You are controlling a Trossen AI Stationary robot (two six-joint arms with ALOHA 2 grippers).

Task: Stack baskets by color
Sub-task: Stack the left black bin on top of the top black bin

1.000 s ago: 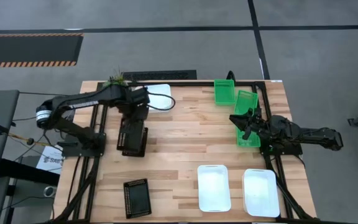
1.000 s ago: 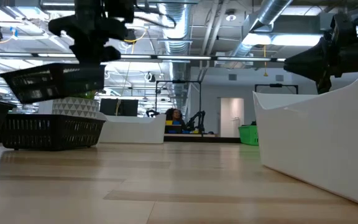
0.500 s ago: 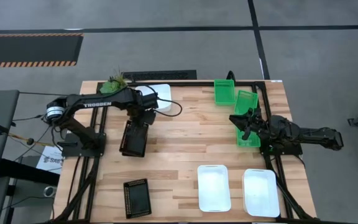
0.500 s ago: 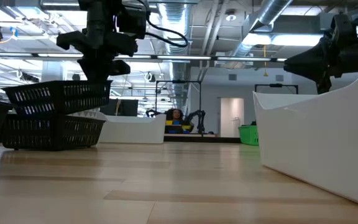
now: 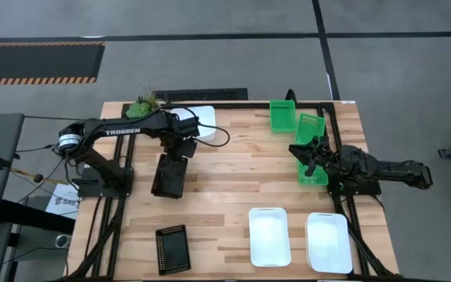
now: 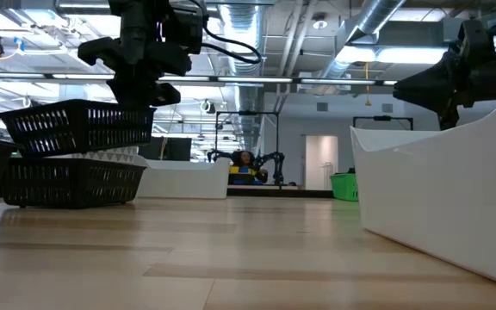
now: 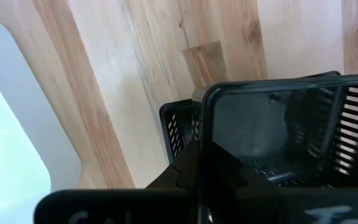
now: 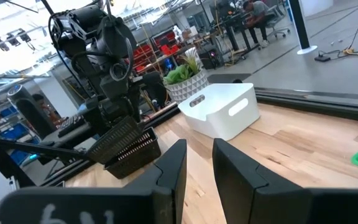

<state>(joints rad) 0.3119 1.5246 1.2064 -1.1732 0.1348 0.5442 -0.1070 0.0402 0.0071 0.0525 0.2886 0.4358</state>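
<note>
My left gripper (image 5: 177, 150) is shut on a black mesh basket (image 6: 80, 127) and hangs it close over a second black basket (image 6: 71, 182) that rests flat on the table's left half. Whether the two touch I cannot tell. The left wrist view shows the held basket (image 7: 284, 137) with the lower one (image 7: 178, 127) peeking out beneath. A third black basket (image 5: 172, 249) lies near the front edge. My right gripper (image 8: 197, 165) waits open at the table's right side, level, with nothing between its fingers. My left gripper holds the black basket by its far short wall (image 5: 174, 160), fingers coming from above and pointing down. The gripper's dark body hides how the fingers sit on the wall. The basket is lifted, slightly tilted, its free near end (image 6: 11, 120) a little higher.
Two white baskets (image 5: 269, 235) (image 5: 327, 241) lie at the front right, and a third (image 5: 200, 121) stands at the far edge beside a potted plant (image 5: 142, 104). Three green baskets (image 5: 282, 115) (image 5: 310, 127) (image 5: 313, 172) stand at the far right, near my right gripper (image 5: 304, 153).
My left gripper has come down and a little toward the near edge with the black basket. The basket, which hung higher and more steeply tilted, now sits lower and nearly level just over the second black basket. The last half second shows almost no motion.
</note>
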